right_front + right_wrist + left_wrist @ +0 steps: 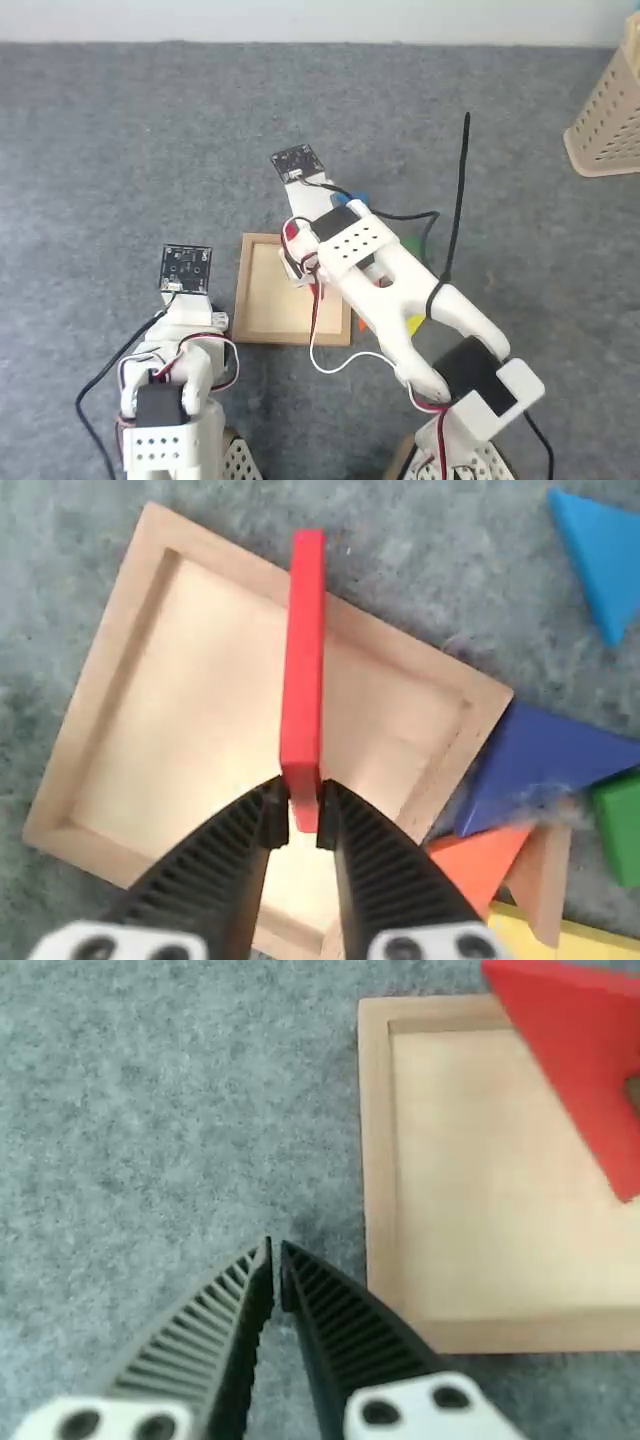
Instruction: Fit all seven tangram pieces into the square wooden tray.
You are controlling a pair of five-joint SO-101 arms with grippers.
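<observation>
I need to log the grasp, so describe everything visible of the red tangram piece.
The red tangram piece is a thin flat slab, plain red, perhaps painted wood. The right gripper is shut on one end, holding it on edge over the wooden tray, its narrow side towards the right wrist camera. The left wrist view shows a broad face with a slanted edge. Whether it touches the tray floor is unclear.

Red piece point(303, 650); pale wooden tray point(108, 670); grey carpet point(120, 130); blue triangle point(600, 550); perhaps green piece point(620, 830).
</observation>
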